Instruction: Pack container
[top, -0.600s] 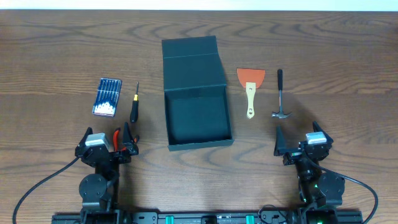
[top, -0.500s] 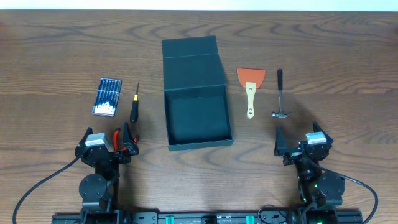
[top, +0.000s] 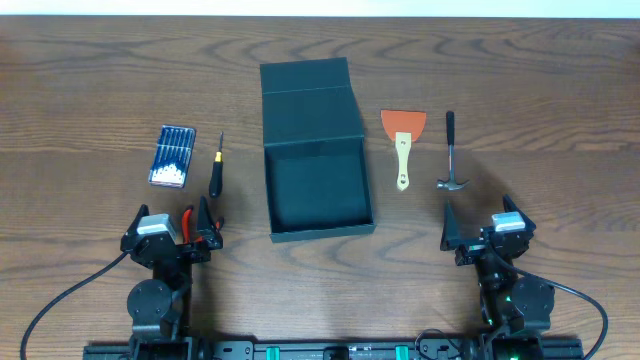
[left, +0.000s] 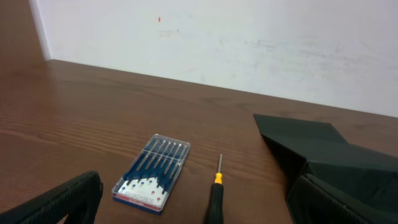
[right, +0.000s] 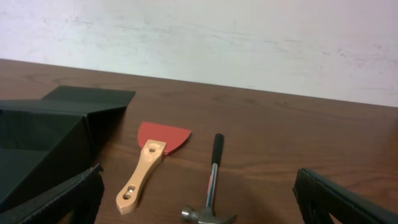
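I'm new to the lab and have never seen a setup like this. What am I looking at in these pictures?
Two small robot arms sit at a wooden table. One picture looks down from above; the other two come from a camera on each wrist, its dark fingers showing at the bottom corners. The left claw and right claw are both open and hold nothing. In the middle stands the container, a dark box with its lid open. On the left arm's side lie a blue case of bits and a screwdriver; on the right arm's side, a red-bladed scraper and a hammer.
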